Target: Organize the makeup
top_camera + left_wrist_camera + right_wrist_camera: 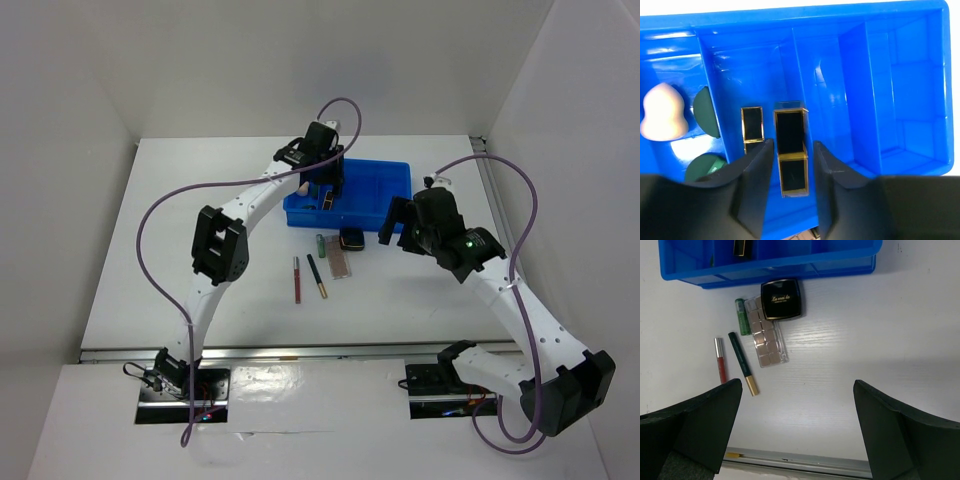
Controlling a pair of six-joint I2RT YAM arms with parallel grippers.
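My left gripper [792, 145] [328, 195] is open inside the blue bin [855, 75], its jaws either side of a black-gold palette [791, 155] with a gap on both sides. A second black-gold palette [752, 125] stands just left of it. The peach egg sponge [662, 112] and dark green sponge [705, 112] sit in the bin's left compartment. My right gripper [797, 387] [395, 222] is open and empty above the table. Before the bin lie the black square compact [781, 299], pinkish palette [767, 340], green tube [742, 316] and two thin pencils [742, 362] [720, 360].
The bin [385, 180] stands at the table's back middle, with several dividers on its right side. A metal rail [805, 462] marks the table's near edge. White walls enclose the table on the left, back and right.
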